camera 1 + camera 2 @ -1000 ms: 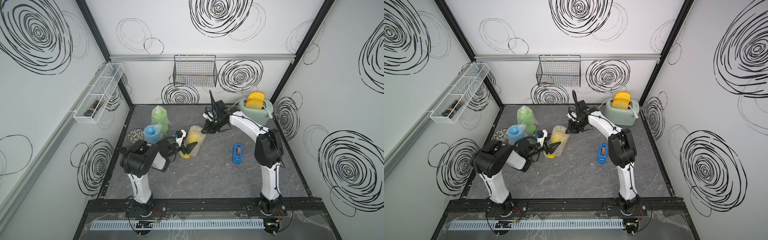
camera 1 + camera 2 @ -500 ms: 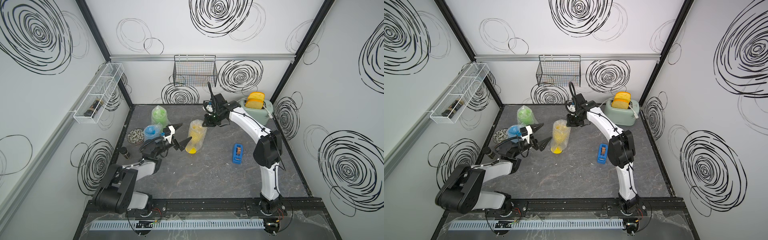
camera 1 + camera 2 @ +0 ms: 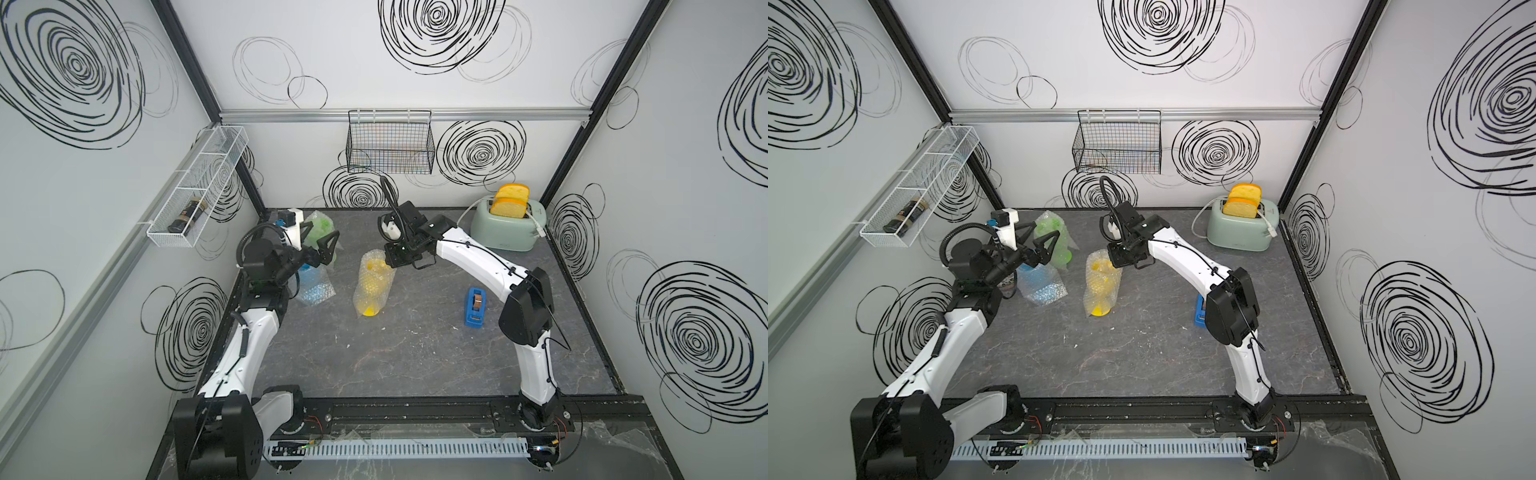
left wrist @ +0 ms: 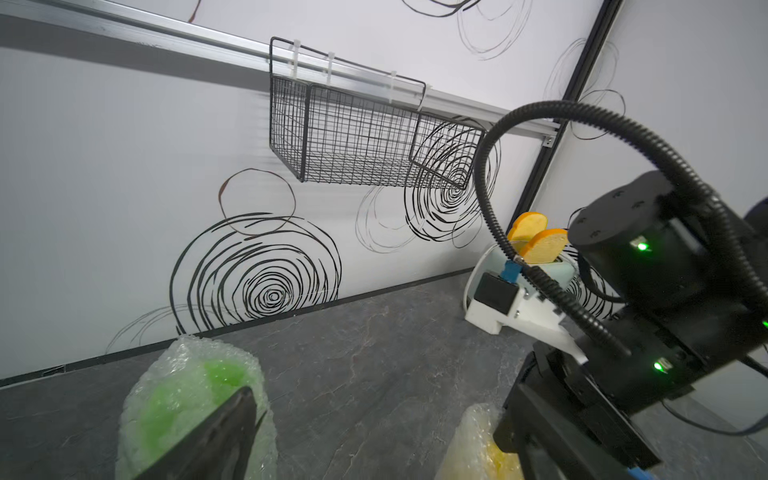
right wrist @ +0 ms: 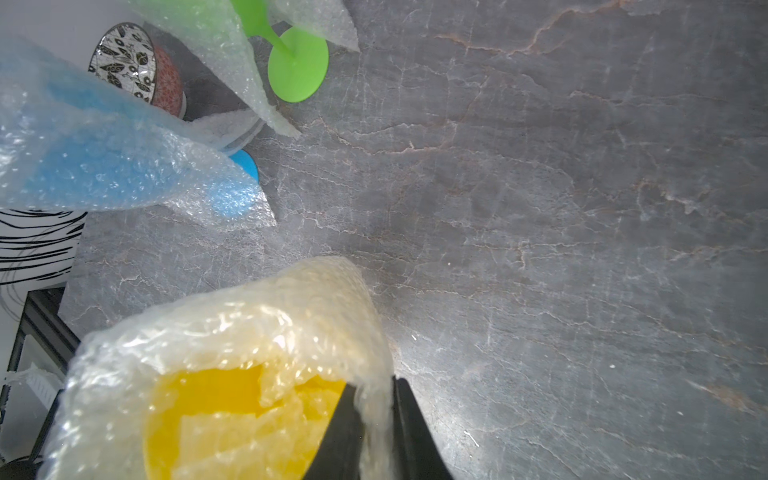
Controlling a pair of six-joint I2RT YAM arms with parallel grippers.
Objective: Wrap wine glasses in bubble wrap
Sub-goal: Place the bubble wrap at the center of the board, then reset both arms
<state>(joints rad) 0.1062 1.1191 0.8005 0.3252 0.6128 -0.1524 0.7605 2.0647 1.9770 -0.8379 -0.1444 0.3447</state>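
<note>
Pinching the wrap above the yellow glass, right jaws hold alone; left jaws, spread empty, have withdrawn from it, suggesting wrapping nears completion.

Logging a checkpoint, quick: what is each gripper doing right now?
Left gripper: open, holding nothing.
Right gripper: shut on the bubble wrap around the yellow goblet.

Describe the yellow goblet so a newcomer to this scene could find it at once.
Find the mint-green toaster in the table's far right corner, then look left. The yellow goblet stands there upright in bubble wrap; the wrapped green goblet and blue goblet stand nearer the left wall.
</note>
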